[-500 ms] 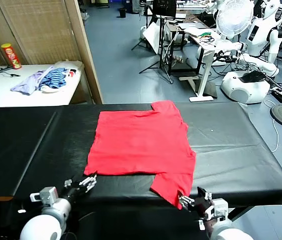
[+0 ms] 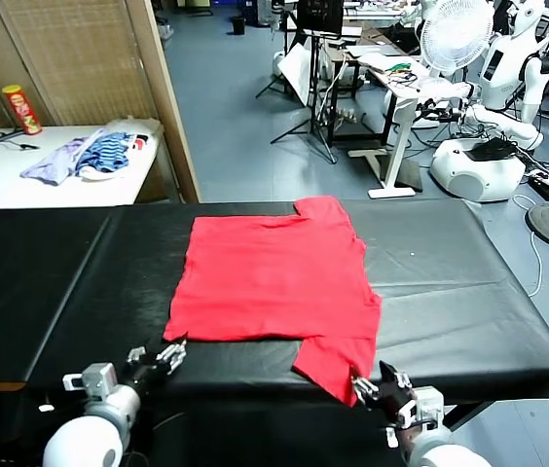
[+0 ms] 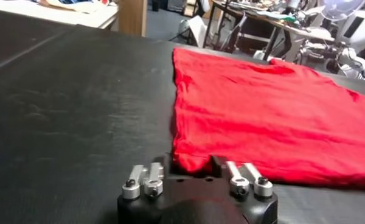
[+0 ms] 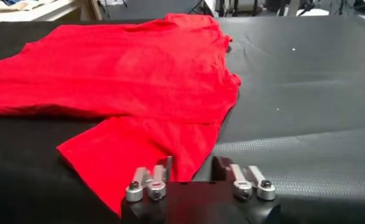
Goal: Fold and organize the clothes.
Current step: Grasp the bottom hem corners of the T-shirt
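The red T-shirt [image 2: 274,282] lies spread flat, plain side up, on the black table [image 2: 450,282], with one sleeve reaching the near edge. My left gripper [image 2: 164,356] is at the near edge by the shirt's near left corner. In the left wrist view my left gripper [image 3: 191,167] is open, with that shirt [image 3: 261,115] corner lying between its fingers. My right gripper [image 2: 372,387] is at the near sleeve's tip. In the right wrist view my right gripper [image 4: 193,169] is closed on the sleeve edge of the shirt [image 4: 140,67].
A white side table [image 2: 2,180] at the back left holds heaped lavender and blue-striped garments [image 2: 90,154] and a tall can [image 2: 21,107]. A wooden screen post [image 2: 163,97] stands behind the table. A fan, desks and other robots stand at the back right.
Both grippers have shifted only slightly at the table's near edge. The shirt lies as before.
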